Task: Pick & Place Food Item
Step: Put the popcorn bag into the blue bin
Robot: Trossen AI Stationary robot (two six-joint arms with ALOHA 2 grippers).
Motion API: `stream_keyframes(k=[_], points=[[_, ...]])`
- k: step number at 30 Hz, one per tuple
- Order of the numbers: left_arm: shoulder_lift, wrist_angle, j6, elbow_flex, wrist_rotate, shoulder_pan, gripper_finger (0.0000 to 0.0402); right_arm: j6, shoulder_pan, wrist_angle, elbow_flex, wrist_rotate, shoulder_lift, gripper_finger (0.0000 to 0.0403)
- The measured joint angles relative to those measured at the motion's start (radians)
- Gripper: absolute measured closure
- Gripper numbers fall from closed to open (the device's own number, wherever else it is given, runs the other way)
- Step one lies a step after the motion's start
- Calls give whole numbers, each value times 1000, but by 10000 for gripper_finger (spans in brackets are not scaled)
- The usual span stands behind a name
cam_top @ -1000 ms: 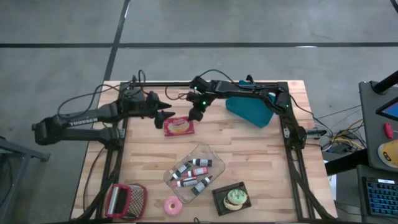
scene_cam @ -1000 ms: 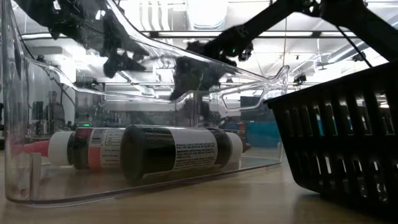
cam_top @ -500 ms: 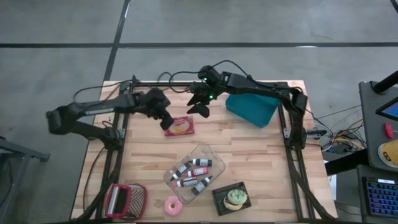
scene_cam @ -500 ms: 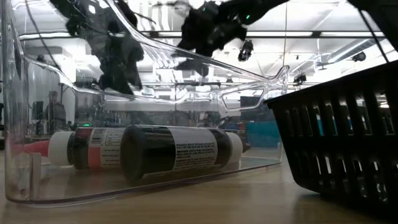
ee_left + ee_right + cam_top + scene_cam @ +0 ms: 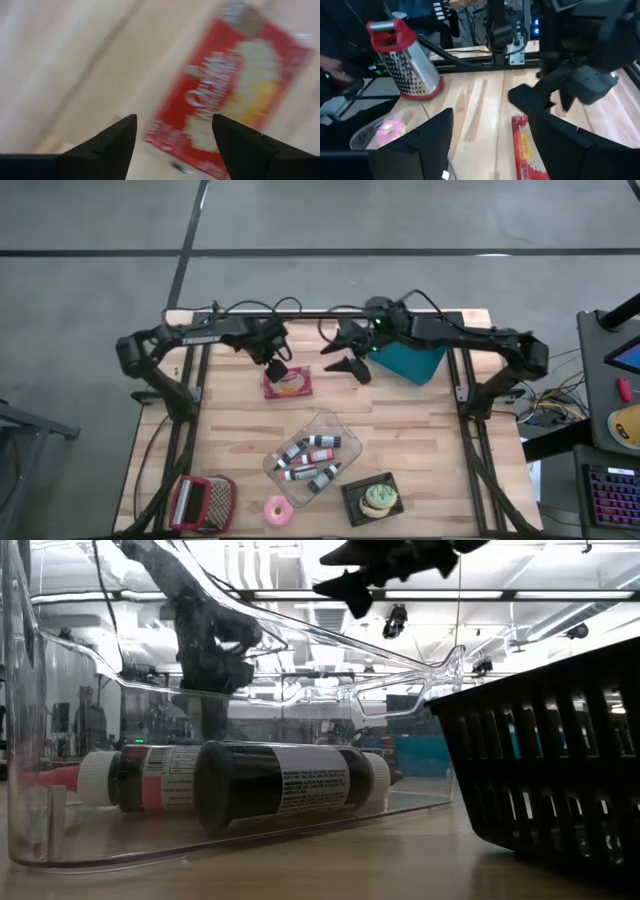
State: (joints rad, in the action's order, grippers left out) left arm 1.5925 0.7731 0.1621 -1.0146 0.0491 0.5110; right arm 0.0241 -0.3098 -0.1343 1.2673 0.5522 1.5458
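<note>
Red food box (image 5: 288, 383) lies flat on the wooden table (image 5: 400, 430), toward the far side and left of centre, label up; nothing grips it. Left gripper (image 5: 277, 370) hangs just over the box's far-left edge, pointing steeply down, fingers spread and empty; in the left wrist view the box (image 5: 230, 95) fills the space ahead of the parted fingers (image 5: 112, 142). Right gripper (image 5: 348, 358) sits to the right of the box and higher off the table, pointing left toward it, fingers also spread, holding nothing; in the low view it shows up near the ceiling lights (image 5: 350, 575). Just right of it, a teal container (image 5: 405, 358) rests at the far right of the table. Toward the near side: a clear tray (image 5: 310, 457) with several small bottles (image 5: 318, 455) lying in it at centre, a black basket (image 5: 372, 498) with a green-topped item to its right, a pink doughnut (image 5: 276, 509) beside it, and a red-handled grater (image 5: 202, 502) at the near-left corner.
</note>
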Motion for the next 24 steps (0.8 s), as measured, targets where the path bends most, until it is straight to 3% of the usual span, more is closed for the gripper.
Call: stream_keyframes(k=[4,10,17,24], points=[[58,21,-56,-24,-53,34,138,-1,19,73,-121,-10,-63,149],[136,40,-120,-51,7,78,138,14,24,151,-240,-10,-128,149],[214,63,-190,-78,238,119,138,13,24,171,-286,-6,-157,150],[263,146,-258,-118,343,130,138,-2,24,170,-291,-3,-161,150]])
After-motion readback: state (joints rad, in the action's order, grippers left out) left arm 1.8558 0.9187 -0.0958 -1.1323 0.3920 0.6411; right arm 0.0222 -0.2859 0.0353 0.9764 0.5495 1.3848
